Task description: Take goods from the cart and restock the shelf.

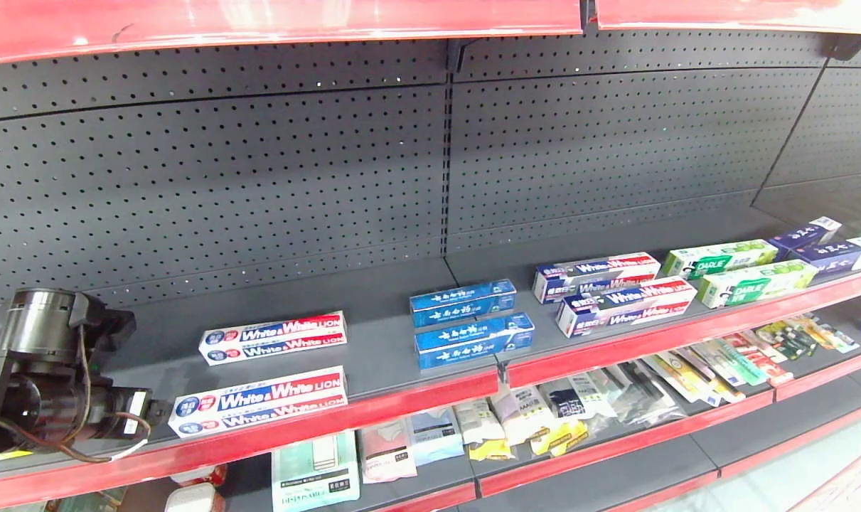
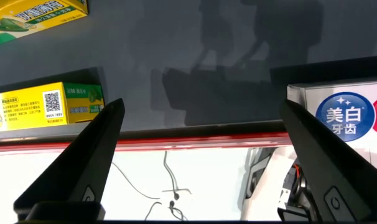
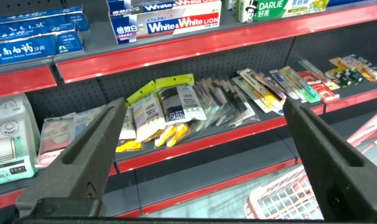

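The left gripper and right gripper both have their jaws wide apart and empty. The left is just beside a red, white and blue toothpaste box on the dark grey shelf. The pink wire cart is near the right. The next box is best gripped across its narrow sides and laid parallel behind its matching row. The boxes carry bold printed labels.

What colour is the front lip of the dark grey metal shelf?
Red front lip; it shows best in the head view.
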### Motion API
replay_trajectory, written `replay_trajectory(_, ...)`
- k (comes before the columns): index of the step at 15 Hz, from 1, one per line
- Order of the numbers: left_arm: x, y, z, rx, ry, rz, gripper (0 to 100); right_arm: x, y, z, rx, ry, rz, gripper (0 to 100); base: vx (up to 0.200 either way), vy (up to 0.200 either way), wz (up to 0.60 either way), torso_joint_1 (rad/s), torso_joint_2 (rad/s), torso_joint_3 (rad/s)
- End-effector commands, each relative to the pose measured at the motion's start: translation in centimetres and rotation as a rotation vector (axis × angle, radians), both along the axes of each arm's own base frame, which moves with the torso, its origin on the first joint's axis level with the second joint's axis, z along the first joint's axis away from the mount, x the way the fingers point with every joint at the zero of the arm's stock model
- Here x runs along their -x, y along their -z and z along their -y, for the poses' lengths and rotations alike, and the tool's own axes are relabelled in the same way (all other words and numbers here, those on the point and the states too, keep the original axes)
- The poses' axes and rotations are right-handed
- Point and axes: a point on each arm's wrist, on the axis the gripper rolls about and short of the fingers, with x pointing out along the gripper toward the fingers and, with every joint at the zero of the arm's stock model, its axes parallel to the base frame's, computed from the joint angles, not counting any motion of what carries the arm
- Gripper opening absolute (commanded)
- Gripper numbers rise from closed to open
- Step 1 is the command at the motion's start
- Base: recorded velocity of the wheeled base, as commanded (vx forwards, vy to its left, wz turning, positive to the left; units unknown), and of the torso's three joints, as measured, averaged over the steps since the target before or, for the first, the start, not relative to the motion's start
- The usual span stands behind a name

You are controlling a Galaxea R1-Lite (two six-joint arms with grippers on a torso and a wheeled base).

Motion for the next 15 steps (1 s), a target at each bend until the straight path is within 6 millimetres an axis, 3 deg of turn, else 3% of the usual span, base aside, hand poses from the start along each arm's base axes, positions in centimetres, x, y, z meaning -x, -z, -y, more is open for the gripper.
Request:
replay_trajectory(1, 0.0, 0.0, 0.0, 0.0, 0.0, 0.002, 100, 0.0, 0.0, 0.0, 0.0, 0.001, -0.001, 100, 0.0, 0.0, 0.0, 0.0, 0.0, 0.0)
replay_trajectory(5, -0.1, -0.3, -0.1, -0.006, -0.006, 0.032, 100, 0.0, 0.0, 0.0, 0.0, 0.001, -0.001, 100, 0.0, 0.0, 0.0, 0.0, 0.0, 0.0)
replay_trajectory(8, 2.0, -3.3, -1.0, -0.044, -0.03, 0.165, 100, 0.0, 0.0, 0.0, 0.0, 0.001, -0.001, 100, 0.0, 0.0, 0.0, 0.0, 0.0, 0.0)
replay_trajectory(11, 7.9, -5.8, -0.8, -0.093, -0.021, 0.297, 100, 0.0, 0.0, 0.0, 0.0, 0.001, -0.001, 100, 0.0, 0.0, 0.0, 0.0, 0.0, 0.0)
replay_trajectory(12, 12.0, -5.9, 0.2, -0.094, 0.018, 0.391, 100, 0.0, 0.0, 0.0, 0.0, -0.001, -0.001, 100, 0.0, 0.0, 0.0, 0.0, 0.0, 0.0)
replay_trajectory(13, 14.6, -5.5, 0.9, -0.1, 0.06, 0.456, 100, 0.0, 0.0, 0.0, 0.0, 0.001, -0.002, 100, 0.0, 0.0, 0.0, 0.0, 0.0, 0.0)
replay_trajectory(15, 18.2, -4.3, 1.8, -0.092, 0.136, 0.547, 100, 0.0, 0.0, 0.0, 0.0, 0.001, -0.001, 100, 0.0, 0.0, 0.0, 0.0, 0.0, 0.0)
